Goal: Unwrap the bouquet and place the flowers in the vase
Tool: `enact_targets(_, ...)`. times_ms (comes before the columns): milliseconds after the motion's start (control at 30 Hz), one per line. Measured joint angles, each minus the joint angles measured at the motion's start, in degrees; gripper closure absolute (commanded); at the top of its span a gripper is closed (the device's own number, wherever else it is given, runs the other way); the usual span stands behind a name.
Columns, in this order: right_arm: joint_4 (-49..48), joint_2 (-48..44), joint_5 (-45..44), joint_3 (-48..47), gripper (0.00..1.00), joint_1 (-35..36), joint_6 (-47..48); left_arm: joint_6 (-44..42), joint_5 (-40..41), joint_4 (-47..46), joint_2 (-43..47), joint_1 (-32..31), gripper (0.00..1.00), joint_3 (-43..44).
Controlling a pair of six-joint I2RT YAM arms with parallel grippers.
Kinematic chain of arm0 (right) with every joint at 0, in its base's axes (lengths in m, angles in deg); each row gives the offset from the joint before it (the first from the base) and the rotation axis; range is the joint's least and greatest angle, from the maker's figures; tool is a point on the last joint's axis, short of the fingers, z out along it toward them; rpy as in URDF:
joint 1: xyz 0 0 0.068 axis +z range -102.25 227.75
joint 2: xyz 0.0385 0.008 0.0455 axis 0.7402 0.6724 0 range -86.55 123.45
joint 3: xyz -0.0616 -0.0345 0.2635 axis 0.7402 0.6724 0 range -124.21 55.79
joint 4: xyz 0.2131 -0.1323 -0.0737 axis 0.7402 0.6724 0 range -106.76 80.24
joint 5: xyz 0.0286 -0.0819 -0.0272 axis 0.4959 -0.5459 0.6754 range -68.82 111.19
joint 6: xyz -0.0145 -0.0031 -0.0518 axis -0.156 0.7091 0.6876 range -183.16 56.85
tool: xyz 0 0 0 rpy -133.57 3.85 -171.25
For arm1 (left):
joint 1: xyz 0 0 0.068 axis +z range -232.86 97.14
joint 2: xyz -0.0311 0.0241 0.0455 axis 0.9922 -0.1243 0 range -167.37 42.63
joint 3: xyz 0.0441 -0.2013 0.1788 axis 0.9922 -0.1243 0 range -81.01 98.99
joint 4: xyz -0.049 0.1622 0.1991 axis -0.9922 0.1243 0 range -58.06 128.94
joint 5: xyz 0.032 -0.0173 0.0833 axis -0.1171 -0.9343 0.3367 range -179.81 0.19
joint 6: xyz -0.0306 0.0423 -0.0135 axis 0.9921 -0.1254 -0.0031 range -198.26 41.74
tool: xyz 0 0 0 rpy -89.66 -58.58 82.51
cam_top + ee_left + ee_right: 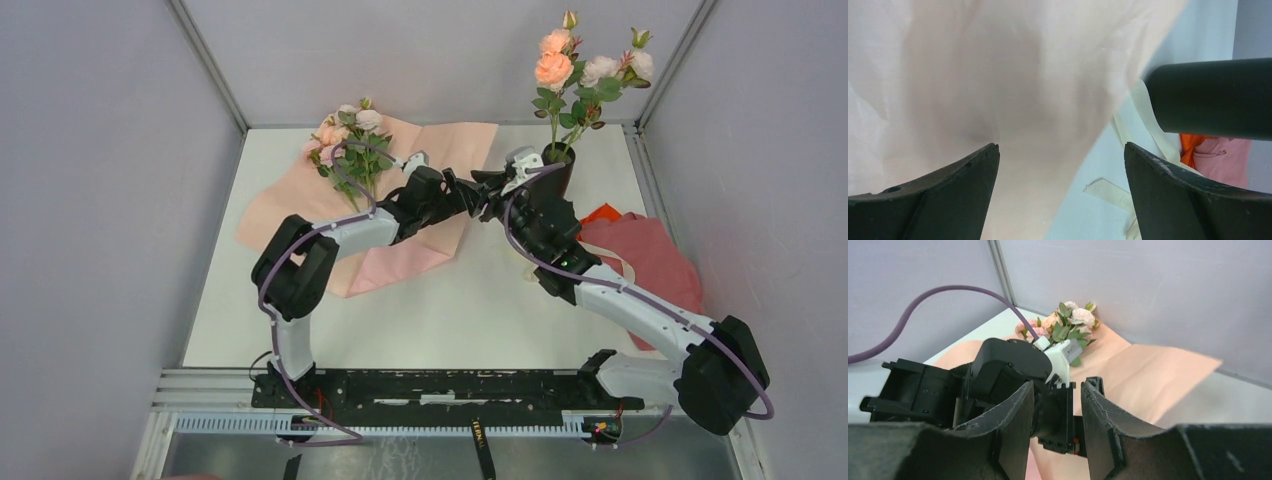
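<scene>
The bouquet is unwrapped: its light pink paper (440, 150) lies spread flat at the back left. One bunch of flowers (350, 148) rests on it, also in the right wrist view (1068, 322). More roses (572, 65) stand in the black vase (558, 172) at the back right. My left gripper (451, 207) reaches right over the paper's edge, open and holding nothing (1060, 146), with the vase (1208, 97) just ahead to its right. My right gripper (500, 208) faces it from beside the vase, partly open with nothing between its fingers (1058, 384).
A cream ribbon (1115, 192) lies loose on the table by the paper's edge. A pink-red cloth (650, 255) with an orange piece (600, 213) sits right of the vase. Grey walls close in the table on three sides. The two grippers are nearly tip to tip.
</scene>
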Motion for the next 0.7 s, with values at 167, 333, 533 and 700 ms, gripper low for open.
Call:
enact_targets(167, 0.1, -0.2, -0.3, -0.7, 0.54, 0.0, 1.0, 0.0, -0.1, 0.0, -0.1, -0.7, 0.0, 0.1)
enact_targets(333, 0.3, 6.5, -0.3, -1.8, 0.54, 0.0, 0.9, -1.0, 5.4, -0.6, 5.5, -0.7, 0.0, -6.6)
enact_targets(533, 0.8, 9.5, 0.9, -2.2, 0.52, 0.0, 0.0, -3.8, 15.6, 4.8, 18.0, 1.6, 0.0, -8.4)
enact_targets(700, 0.8, 12.5, 1.7, -7.5, 0.52, 0.0, 0.0, -3.7, 14.2, 5.0, 19.9, 12.6, 0.0, -11.2)
